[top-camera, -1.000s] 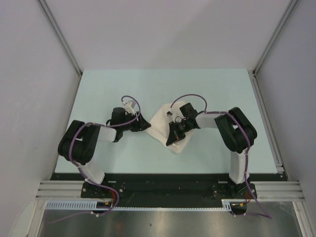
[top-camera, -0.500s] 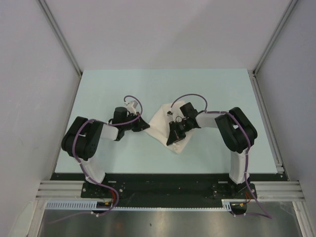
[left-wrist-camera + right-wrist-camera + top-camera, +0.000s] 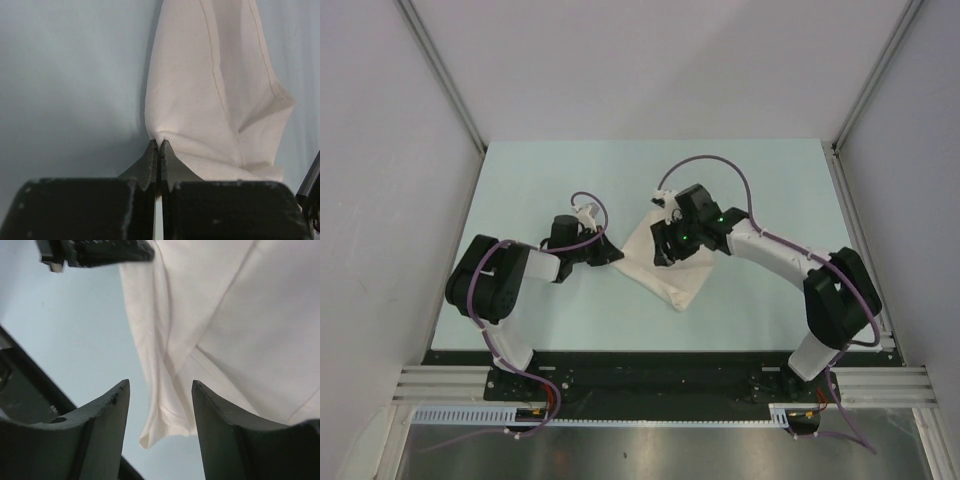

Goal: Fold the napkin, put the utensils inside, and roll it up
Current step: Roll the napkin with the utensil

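Observation:
The napkin point(image 3: 672, 273) lies bunched and folded on the pale table, cream-white, near the middle. My left gripper point(image 3: 617, 256) is at its left corner; in the left wrist view the jaws point(image 3: 158, 145) are shut, pinching that corner of the napkin point(image 3: 215, 90). My right gripper point(image 3: 666, 246) hovers over the napkin's far part. In the right wrist view it point(image 3: 160, 390) stands open above a folded edge of the napkin point(image 3: 235, 325), nothing between its fingers. The left gripper point(image 3: 100, 251) shows at the top of that view. The utensils are out of view.
The light blue-green table point(image 3: 560, 180) is walled in by grey panels on the left, right and back. A metal rail point(image 3: 860, 240) runs along the right edge. The arm bases stand on the black strip point(image 3: 650, 365) at the near edge.
The right gripper has opened, let go of the napkin and moved up and away, its arm stretching out. The left gripper has shut on the napkin's left corner.

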`<state>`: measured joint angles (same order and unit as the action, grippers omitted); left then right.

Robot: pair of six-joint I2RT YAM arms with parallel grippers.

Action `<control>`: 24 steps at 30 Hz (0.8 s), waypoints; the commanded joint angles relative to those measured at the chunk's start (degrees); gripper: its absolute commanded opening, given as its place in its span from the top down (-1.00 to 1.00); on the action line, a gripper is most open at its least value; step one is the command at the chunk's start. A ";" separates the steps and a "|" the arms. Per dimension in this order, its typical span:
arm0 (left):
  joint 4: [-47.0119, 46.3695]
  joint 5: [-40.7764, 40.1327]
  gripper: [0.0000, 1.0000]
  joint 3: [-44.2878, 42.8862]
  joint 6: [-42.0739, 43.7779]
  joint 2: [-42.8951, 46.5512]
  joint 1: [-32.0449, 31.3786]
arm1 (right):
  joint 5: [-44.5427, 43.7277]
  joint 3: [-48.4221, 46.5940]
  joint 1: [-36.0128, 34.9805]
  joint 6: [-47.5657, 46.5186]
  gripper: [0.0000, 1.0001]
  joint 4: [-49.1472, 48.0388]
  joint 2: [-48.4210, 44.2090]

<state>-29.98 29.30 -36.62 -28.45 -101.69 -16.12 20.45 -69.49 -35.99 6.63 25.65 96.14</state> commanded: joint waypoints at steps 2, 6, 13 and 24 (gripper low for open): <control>3.34 0.50 1.00 -1.52 -0.21 0.18 -0.32 | -27.43 0.49 -14.79 -6.45 -0.17 -6.39 -3.41; 3.52 0.58 1.00 -1.70 -0.38 -0.09 -0.32 | -36.87 4.35 -21.39 -12.60 -0.17 -14.56 -1.31; 3.96 0.85 1.00 -2.05 -0.56 -0.35 -0.32 | -41.45 8.40 -27.91 -21.31 -0.15 -24.94 3.17; 3.87 1.46 1.00 -2.05 -0.82 -0.18 -0.23 | -43.91 9.47 -26.68 -22.37 -0.15 -28.55 9.24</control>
<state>-27.75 29.34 -37.65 -28.67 -101.69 -16.12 -20.84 -59.81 -63.55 -15.05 0.73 103.96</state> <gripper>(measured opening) 0.011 0.574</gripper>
